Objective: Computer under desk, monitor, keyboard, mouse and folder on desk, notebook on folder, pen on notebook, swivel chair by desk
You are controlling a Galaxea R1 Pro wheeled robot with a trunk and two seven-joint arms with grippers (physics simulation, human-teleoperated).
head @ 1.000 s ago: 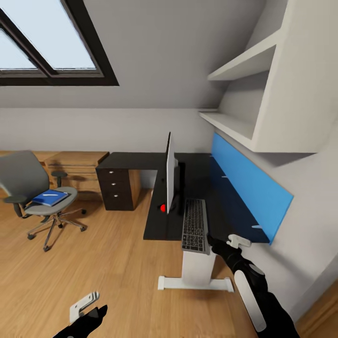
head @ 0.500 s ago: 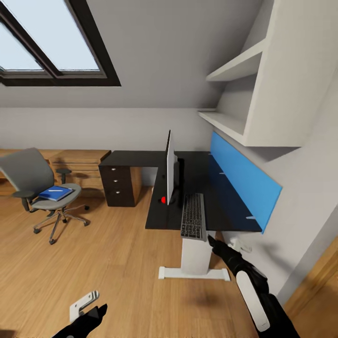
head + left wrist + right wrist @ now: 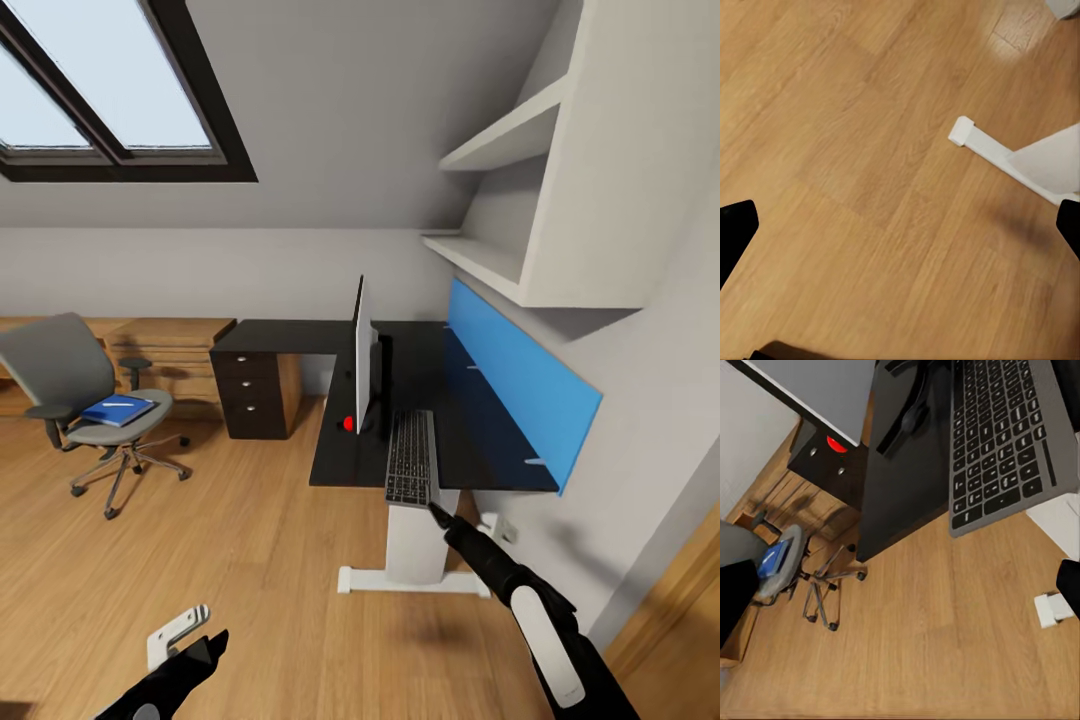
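The black desk point(image 3: 475, 435) carries the monitor point(image 3: 362, 362), seen edge-on, with a red dot at its lower corner. Beside it the keyboard point(image 3: 411, 458) lies with its near end overhanging the desk edge. My right gripper point(image 3: 437, 514) hangs open just below and in front of that end; its wrist view looks down on the keyboard point(image 3: 1009, 431) and monitor point(image 3: 806, 390). At the far left stands the swivel chair point(image 3: 62, 372), and the blue notebook point(image 3: 118, 410) with the pen on it rests on the seat. My left gripper point(image 3: 195, 645) is open, low over the floor. Computer, mouse and folder are out of view.
A light wooden dresser point(image 3: 170, 350) stands behind the chair. White shelves point(image 3: 505, 140) and a blue panel point(image 3: 520, 385) line the right wall. The desk's white leg and foot point(image 3: 415, 560) stand near my right arm. Wooden floor point(image 3: 250, 540) stretches between me and the chair.
The view pulled back a little from the desk. My right gripper moved slightly left, to the keyboard's overhanging end. The left gripper barely shifted.
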